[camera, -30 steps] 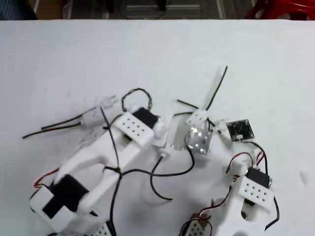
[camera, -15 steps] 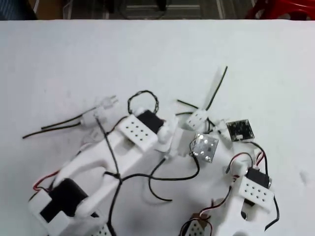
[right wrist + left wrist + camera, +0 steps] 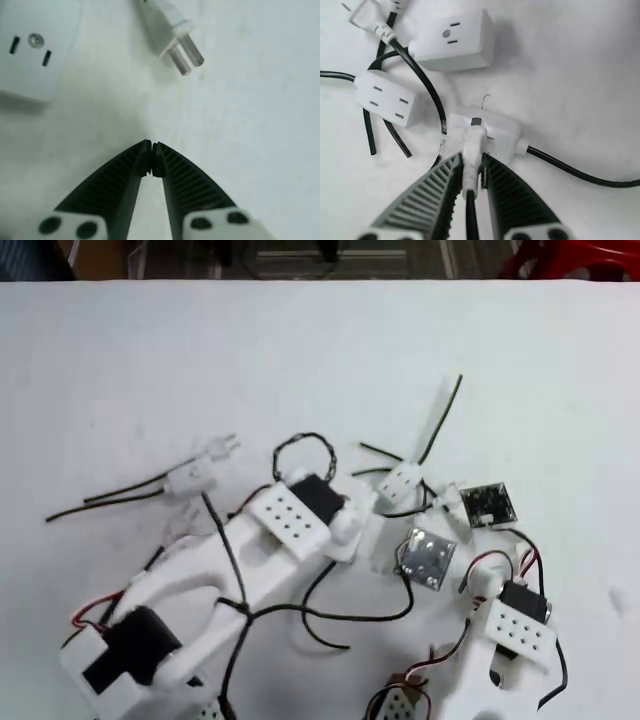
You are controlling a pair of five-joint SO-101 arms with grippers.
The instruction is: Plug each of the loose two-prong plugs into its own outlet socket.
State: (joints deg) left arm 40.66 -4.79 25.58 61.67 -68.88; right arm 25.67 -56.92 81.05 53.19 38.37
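My left gripper (image 3: 471, 170) is shut on a white two-prong plug (image 3: 472, 145), whose front end is against a white corded socket block (image 3: 487, 131). In the high view the left gripper (image 3: 362, 530) lies mid-table. Beyond it are a white outlet cube (image 3: 452, 40), a flat outlet block (image 3: 385, 97) and another plug (image 3: 367, 15). My right gripper (image 3: 151, 150) is shut on nothing, above bare table. Ahead of it lie a loose white plug (image 3: 172, 25) with bare prongs and a white outlet (image 3: 35, 45).
Black cables (image 3: 330, 615) loop across the table between the arms. A loose white plug (image 3: 215, 453) with dark leads lies at the left. A small black board (image 3: 488, 503) sits near the right arm (image 3: 515, 625). The far half of the table (image 3: 320, 340) is bare.
The left arm has moved to the right with its plug. The right arm has stayed still.
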